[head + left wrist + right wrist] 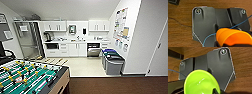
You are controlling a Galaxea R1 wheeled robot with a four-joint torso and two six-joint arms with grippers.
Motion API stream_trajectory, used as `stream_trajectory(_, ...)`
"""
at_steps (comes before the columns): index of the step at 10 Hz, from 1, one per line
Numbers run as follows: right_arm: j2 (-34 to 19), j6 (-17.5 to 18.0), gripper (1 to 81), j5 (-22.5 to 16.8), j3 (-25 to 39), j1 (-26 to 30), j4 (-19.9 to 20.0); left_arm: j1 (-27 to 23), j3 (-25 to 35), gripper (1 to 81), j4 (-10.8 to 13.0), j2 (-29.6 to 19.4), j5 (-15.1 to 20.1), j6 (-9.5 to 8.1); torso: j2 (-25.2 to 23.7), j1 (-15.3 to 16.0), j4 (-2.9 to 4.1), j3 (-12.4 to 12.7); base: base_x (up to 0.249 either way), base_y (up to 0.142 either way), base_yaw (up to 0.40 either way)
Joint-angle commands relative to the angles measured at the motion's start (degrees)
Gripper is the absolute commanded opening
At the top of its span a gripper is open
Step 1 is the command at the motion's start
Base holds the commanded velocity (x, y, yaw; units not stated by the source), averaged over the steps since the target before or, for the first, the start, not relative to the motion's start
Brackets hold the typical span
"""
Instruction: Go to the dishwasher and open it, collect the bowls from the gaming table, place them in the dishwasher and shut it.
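Dishwasher (93,50) sits built into the white cabinet run (72,50) at the far end of the kitchenette, in the middle of the head view beyond a pale floor (85,66). Its steel door looks tipped slightly open at the top, with a dark gap above it, though I cannot tell how far. Nearest the camera, a green-field foosball table (30,80) takes up the lower left corner, its rods carrying yellow figures. Dark brown floor (117,85) runs across the foreground to the right of it. A large stainless-steel fridge (28,40) stands at the left end of the cabinets. Two grey bins (113,63) with blue and green lids stand against the right wall, just beside the dishwasher's side of the room. Above the worktop (77,41) hang white wall cupboards (55,25), and posters (121,26) cover the right wall.

In the left wrist view, orange bowls (233,37), nested one in another, sit at the left gripper (223,43); the jaws appear closed on their rim. A thin blue cable (220,32) crosses the dark plate. In the right wrist view, a lime-green bowl (200,83) sits at the right gripper (214,91), whose jaws appear clamped on its rim. Wood-grain flooring (243,65) lies below both.
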Motion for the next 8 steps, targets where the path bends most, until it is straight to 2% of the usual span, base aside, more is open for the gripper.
stream_trajectory(1,-0.5,-0.3,1.0,-2.6,0.0,2.6,-0.7,-2.6,0.1,1.0,-0.2,-0.4,2.8,0.35,0.0,0.0,0.0,0.0,0.191,0.0,0.0)
stream_trajectory(8,-0.2,-0.3,1.0,-2.6,0.0,2.6,-0.7,-2.6,0.6,1.0,-0.2,0.2,2.9,0.44,0.0,0.0,0.0,0.0,0.197,0.0,0.0)
